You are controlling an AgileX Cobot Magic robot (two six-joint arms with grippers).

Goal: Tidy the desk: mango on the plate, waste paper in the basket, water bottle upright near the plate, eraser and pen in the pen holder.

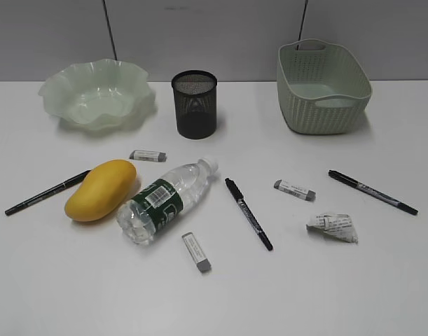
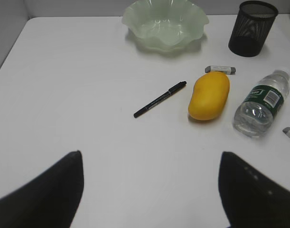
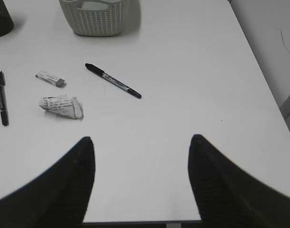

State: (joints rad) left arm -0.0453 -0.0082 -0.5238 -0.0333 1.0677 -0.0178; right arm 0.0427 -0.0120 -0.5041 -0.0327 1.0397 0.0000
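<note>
The mango point(image 1: 101, 190) lies on the desk point(image 1: 214, 294) beside the water bottle point(image 1: 164, 201), which is on its side. The plate point(image 1: 94, 98) is empty at the back left. The pen holder point(image 1: 195, 103) stands at the back centre and the basket point(image 1: 319, 112) at the back right. Three erasers point(image 1: 148, 155) point(image 1: 294, 190) point(image 1: 197, 252) and three pens point(image 1: 47, 192) point(image 1: 248, 213) point(image 1: 372, 191) lie scattered. The waste paper point(image 1: 333, 227) sits front right. My left gripper point(image 2: 150, 154) hangs open over bare desk, short of the mango point(image 2: 209, 95). My right gripper point(image 3: 142, 137) is open and empty, near the waste paper point(image 3: 61, 106).
The desk's right edge point(image 3: 258, 71) and front edge point(image 3: 135, 222) show in the right wrist view. A grey wall point(image 1: 214, 35) runs behind the desk. Neither arm appears in the exterior view.
</note>
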